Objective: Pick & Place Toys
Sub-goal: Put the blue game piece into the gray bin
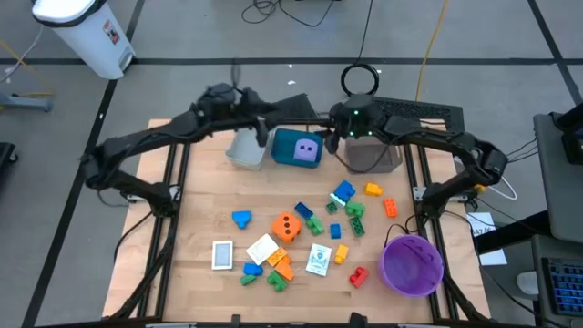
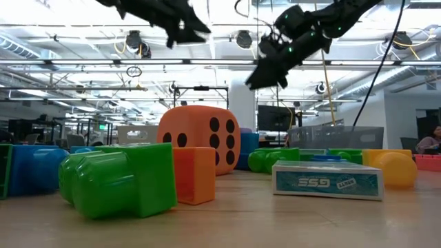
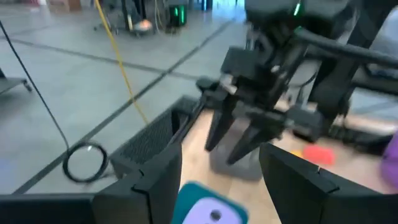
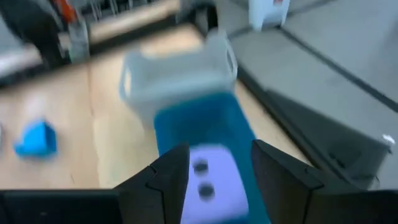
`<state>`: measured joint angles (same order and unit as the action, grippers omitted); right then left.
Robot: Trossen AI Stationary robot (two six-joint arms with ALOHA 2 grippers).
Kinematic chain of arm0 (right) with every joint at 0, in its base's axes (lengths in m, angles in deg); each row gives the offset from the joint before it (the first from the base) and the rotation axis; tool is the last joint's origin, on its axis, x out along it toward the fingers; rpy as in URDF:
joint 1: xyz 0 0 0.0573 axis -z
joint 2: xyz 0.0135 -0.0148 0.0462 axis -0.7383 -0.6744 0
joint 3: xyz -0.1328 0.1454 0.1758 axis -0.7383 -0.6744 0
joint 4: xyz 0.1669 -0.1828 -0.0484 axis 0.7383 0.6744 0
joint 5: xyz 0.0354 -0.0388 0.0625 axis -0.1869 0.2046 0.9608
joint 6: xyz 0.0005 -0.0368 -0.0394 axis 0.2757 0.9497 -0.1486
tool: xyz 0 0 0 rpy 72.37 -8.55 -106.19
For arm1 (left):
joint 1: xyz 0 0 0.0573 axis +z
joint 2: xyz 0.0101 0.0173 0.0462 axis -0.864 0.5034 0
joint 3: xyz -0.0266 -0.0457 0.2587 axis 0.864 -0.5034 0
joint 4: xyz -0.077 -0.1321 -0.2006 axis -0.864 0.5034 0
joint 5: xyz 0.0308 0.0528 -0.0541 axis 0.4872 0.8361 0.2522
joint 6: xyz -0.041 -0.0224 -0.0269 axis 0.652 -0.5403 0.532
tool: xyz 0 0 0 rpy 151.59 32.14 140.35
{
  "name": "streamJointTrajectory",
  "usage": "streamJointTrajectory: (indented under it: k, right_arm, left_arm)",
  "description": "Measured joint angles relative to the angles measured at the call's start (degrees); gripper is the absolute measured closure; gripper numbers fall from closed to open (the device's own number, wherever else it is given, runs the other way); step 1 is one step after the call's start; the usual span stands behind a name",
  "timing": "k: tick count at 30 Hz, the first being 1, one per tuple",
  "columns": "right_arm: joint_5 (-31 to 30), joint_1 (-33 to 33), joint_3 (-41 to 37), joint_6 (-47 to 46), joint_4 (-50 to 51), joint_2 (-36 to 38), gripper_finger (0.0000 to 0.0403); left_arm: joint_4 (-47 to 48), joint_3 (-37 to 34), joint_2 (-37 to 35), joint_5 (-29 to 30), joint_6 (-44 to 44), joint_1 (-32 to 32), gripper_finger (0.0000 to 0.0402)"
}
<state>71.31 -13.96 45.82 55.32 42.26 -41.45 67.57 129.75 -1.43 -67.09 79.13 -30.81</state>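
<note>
Looking near to far: loose bricks [image 1: 349, 215], white cards [image 1: 224, 254] and the orange die [image 1: 287, 227] are lying scattered on the near half of the table [image 1: 196, 205], the purple bowl [image 1: 412, 264] sitting at its near right corner. We're judging all of it light and rigid, the plastic a bit slick; we're favouring flat opposite faces on the bricks and die, while the cards are needing an edge pinch. Farther back, the purple die [image 4: 208, 180] is already sitting in the teal tray [image 1: 296, 146], between the grey tray [image 1: 246, 148] and the brown one [image 1: 372, 153]. Both grippers are hovering up there, well apart from the scattered toys: left gripper [image 1: 264, 135] and right gripper [image 1: 334, 141], each part-open and empty.
</note>
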Motion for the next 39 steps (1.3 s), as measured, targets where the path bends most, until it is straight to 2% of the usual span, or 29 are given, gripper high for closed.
streamJointTrajectory:
  k: [4, 11, 14, 24, 31, 39]
  right_arm:
    - [0.00, 0.00, 0.00, -6.18, -6.20, 2.44, 0.0236]
    - [-0.04, 0.00, 0.00, -9.64, -10.36, 6.31, 0.0236]
    - [-0.04, 0.00, -0.02, -9.59, -10.56, 7.34, 0.0236]
    - [-0.09, 0.00, -0.02, -9.48, -10.48, 8.42, 0.0236]
    - [-0.11, 0.00, -0.02, -9.48, -10.37, 8.42, 0.0236]
    - [-0.13, 0.00, 0.00, -9.46, -10.31, 8.42, 0.0236]
  left_arm:
    - [0.08, 0.00, -5.08, -0.77, 5.34, -0.12, 0.0179]
    - [0.40, 0.00, -11.26, -11.68, 12.48, -0.28, 0.0179]
    - [2.50, 0.00, -13.35, -14.07, 13.25, -1.07, 0.0179]
    - [12.55, 0.00, -16.86, -14.12, 12.07, -8.22, 0.0179]
    - [14.60, 0.00, -16.87, -13.64, 11.34, -14.14, 0.0179]
    - [24.15, 0.00, -14.83, -10.83, 11.93, -18.72, 0.0179]
